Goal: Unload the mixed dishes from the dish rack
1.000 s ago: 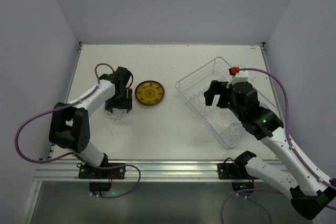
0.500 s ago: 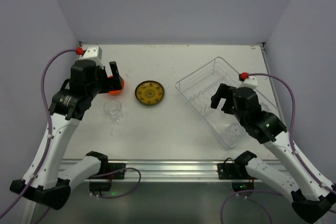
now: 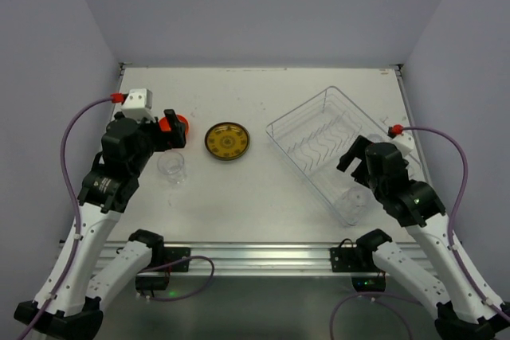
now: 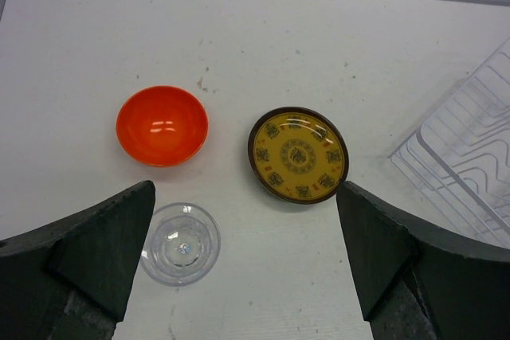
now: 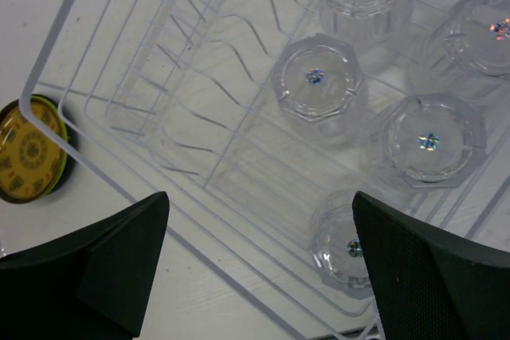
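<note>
The dish rack [image 3: 280, 128] lies at an angle on the right of the table. In the right wrist view several clear cups [image 5: 319, 85] stand in the rack [image 5: 207, 157] beside its wire plate holder [image 5: 171, 77]. My right gripper [image 5: 261, 220] hangs open above the rack's near end [image 3: 355, 157], holding nothing. On the left of the table are an orange bowl [image 4: 162, 125], an olive-yellow patterned plate [image 4: 298, 154] and one clear cup [image 4: 181, 244]. High above them, my left gripper [image 4: 245, 220] is open and empty. From the top view it partly hides the bowl [image 3: 177, 123].
The plate [image 3: 227, 141] and the lone cup [image 3: 171, 167] sit about a hand's width apart on the white table [image 3: 255, 197]. Purple-grey walls close in the table at the back and both sides. Cables loop off both arms.
My left gripper opened off the cup on the table, and its arm rose and drew back. The right gripper slid from the rack's middle toward its near right end.
</note>
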Controlling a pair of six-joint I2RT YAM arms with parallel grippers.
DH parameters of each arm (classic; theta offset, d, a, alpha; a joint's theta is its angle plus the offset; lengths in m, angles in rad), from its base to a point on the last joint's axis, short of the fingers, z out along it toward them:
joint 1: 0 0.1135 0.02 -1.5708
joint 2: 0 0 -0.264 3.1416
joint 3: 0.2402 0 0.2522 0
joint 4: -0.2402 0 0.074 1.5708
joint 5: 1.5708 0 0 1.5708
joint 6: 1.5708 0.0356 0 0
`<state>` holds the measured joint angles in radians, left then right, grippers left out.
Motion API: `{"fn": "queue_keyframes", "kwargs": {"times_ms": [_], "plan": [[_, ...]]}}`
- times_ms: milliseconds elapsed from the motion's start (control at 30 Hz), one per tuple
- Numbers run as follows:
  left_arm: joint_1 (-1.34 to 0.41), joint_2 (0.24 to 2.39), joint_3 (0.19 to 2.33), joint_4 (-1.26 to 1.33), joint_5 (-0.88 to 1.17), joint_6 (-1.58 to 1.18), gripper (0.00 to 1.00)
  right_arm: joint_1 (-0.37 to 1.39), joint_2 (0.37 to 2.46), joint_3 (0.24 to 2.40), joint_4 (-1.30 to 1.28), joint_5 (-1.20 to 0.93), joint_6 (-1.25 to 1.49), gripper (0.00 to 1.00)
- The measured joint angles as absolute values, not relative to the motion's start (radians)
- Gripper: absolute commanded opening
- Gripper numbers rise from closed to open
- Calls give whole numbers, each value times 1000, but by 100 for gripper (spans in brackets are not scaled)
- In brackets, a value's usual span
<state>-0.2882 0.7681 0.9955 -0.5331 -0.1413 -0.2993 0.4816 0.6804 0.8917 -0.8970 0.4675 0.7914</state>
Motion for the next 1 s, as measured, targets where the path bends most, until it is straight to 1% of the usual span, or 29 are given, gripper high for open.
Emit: {"fn": "queue_keyframes", "kwargs": {"times_ms": [100,167,433,667,900,1000], "plan": [[-288,768,978,-516,-152,-291,100,369,701,892,-915,435,778,99],[-288,773,978,-507,-168,-286,100,330,701,892,-931,436,778,99],[-288,773,965,-483,-215,-269,100,324,676,888,-979,454,805,99],[-288,792,957,-486,-218,-268,100,324,743,836,-997,429,900,99],[-288,809,955,-487,-216,-269,100,324,619,730,-1037,401,1024,99],[-289,834,955,-488,-216,-269,100,324,632,735,-1075,415,1071,99]]}}
